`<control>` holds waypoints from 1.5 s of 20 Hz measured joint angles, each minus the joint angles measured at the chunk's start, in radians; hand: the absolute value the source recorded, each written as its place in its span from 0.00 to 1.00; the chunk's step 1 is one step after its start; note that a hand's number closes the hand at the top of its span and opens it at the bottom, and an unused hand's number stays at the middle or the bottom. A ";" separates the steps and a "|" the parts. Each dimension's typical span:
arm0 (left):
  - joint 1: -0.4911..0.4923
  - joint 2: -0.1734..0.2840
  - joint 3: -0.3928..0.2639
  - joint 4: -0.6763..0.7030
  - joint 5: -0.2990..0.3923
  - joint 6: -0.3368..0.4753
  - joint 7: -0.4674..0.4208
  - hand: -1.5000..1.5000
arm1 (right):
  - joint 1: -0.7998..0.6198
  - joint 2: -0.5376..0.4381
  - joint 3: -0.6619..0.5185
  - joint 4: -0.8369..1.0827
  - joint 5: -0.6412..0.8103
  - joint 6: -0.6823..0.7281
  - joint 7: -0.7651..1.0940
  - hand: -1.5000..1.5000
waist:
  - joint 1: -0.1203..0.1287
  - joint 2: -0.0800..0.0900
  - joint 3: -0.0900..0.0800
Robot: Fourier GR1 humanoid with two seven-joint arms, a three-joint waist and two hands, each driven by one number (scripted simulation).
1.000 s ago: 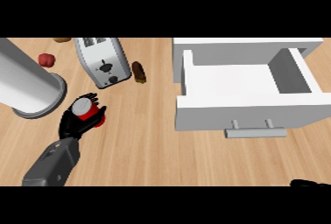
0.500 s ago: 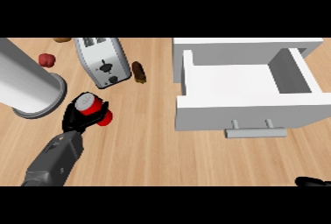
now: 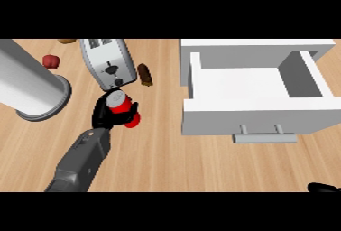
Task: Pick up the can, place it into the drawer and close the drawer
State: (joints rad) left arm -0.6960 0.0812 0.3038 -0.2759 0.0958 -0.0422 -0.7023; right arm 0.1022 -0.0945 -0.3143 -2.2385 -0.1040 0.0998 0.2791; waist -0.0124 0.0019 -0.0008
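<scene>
A red can with a silver top is held in my left hand, whose black fingers curl round it, left of the middle of the wooden counter. It is tipped toward the upper left. To its right the white drawer stands pulled open with nothing inside, its handle facing the near edge. Only a black bit of my right hand shows at the lower right corner.
A silver toaster lies just behind the can. A large grey cylinder stands at the left. A brown item sits beside the toaster, a small red object and another brown item at the back left.
My left hand with the can has shifted a little to the right, toward the drawer, and the can looks raised. The drawer has stayed as it was.
</scene>
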 measured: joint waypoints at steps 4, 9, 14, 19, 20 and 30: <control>-0.057 -0.023 -0.030 -0.063 -0.004 0.016 0.102 1.00 | -0.007 -0.003 -0.002 -0.020 0.008 -0.011 0.025 0.00 | 0.006 -0.003 0.001; -0.084 -0.054 -0.099 -0.210 -0.012 0.059 0.221 1.00 | 0.005 -0.010 -0.021 -0.023 0.003 -0.005 0.026 0.00 | 0.015 -0.008 0.001; -0.127 -0.073 -0.197 -0.377 0.032 0.121 0.402 1.00 | -0.002 -0.014 -0.021 -0.037 0.005 -0.008 0.045 0.00 | 0.018 -0.012 0.001; -0.191 -0.079 -0.285 -0.527 0.084 0.204 0.578 1.00 | -0.049 -0.032 -0.033 -0.010 -0.003 -0.019 0.063 0.00 | 0.014 -0.009 0.001; -0.215 -0.079 -0.300 -0.549 0.094 0.229 0.617 1.00 | -0.049 -0.033 -0.035 -0.003 -0.001 -0.018 0.056 0.00 | 0.012 -0.008 0.001; -0.436 -0.081 -0.401 -0.596 0.111 0.387 0.836 1.00 | -0.033 -0.008 -0.017 -0.004 0.019 -0.017 0.027 0.00 | -0.004 -0.002 0.001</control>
State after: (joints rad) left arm -1.1323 0.0002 -0.0973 -0.8721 0.2071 0.3453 0.1342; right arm 0.0693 -0.1030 -0.3310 -2.2426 -0.0847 0.0831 0.3059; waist -0.0167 -0.0001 0.0006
